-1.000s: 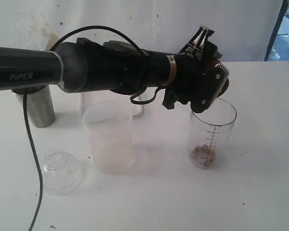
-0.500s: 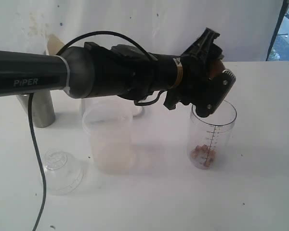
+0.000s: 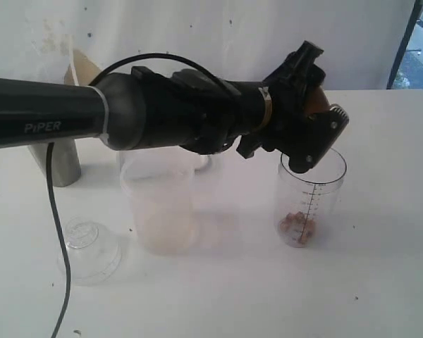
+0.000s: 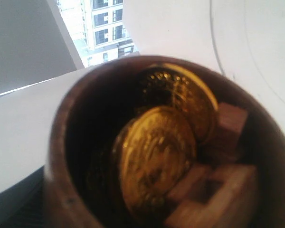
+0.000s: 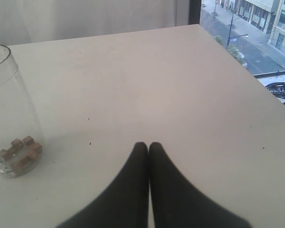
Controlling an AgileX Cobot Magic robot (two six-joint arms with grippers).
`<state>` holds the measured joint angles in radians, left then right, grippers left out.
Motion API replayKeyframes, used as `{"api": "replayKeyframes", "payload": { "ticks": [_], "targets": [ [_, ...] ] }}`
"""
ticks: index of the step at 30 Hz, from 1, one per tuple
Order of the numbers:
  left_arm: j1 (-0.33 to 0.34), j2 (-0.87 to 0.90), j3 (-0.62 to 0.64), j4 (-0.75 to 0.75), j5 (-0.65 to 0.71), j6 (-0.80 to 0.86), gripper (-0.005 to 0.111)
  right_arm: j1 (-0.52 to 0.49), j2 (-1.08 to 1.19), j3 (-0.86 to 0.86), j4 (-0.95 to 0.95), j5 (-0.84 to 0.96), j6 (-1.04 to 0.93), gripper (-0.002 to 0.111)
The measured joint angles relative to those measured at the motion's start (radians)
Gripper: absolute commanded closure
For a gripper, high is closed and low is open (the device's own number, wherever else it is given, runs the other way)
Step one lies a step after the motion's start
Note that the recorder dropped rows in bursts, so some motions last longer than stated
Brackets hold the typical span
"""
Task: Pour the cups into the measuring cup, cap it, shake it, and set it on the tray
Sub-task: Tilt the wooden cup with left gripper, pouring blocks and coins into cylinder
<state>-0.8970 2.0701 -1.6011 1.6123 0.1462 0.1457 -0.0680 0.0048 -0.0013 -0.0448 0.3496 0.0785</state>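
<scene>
exterior view: a black arm is reaching from the left across a white counter (image 3: 381, 282). its left end effector (image 3: 316, 107) is clamping a brown wooden cup (image 3: 314, 95) and is holding it tipped just above the far rim of the clear measuring cup (image 3: 311, 193), which is standing upright on the right with small brown pieces (image 3: 298, 227) lying at its bottom. a frosted tumbler (image 3: 158, 208) is standing near the middle, and a clear domed lid (image 3: 90, 250) is sitting to its near left. a steel tumbler (image 3: 56, 163) is standing at the far left, partly hidden by the arm.

left wrist view: the wooden cup (image 4: 61, 156) is filling the picture, mouth toward the camera. two gold coins (image 4: 156, 161) and several wooden blocks (image 4: 228, 126) are resting inside it.

right wrist view: the right end effector (image 5: 148, 148) is hovering over the bare counter (image 5: 156, 80) with its two dark fingers pressed together, gripping nothing. the measuring cup (image 5: 9, 109) is standing well apart from it, with wooden blocks (image 5: 21, 149) lying at its bottom.
</scene>
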Motion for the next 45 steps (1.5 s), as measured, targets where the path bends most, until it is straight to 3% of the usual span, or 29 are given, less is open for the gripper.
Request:
{"api": "replayKeyframes", "payload": {
  "ticks": [18,45],
  "targets": [
    [-0.043,0.000,0.000,0.047,0.100,0.004,0.107,0.000,0.000,0.000,0.000,0.000,0.000,0.108],
    [-0.091,0.002,0.007,0.047,0.221,0.212,0.107,0.000,0.000,0.000,0.000,0.000,0.000,0.108]
  ]
}}
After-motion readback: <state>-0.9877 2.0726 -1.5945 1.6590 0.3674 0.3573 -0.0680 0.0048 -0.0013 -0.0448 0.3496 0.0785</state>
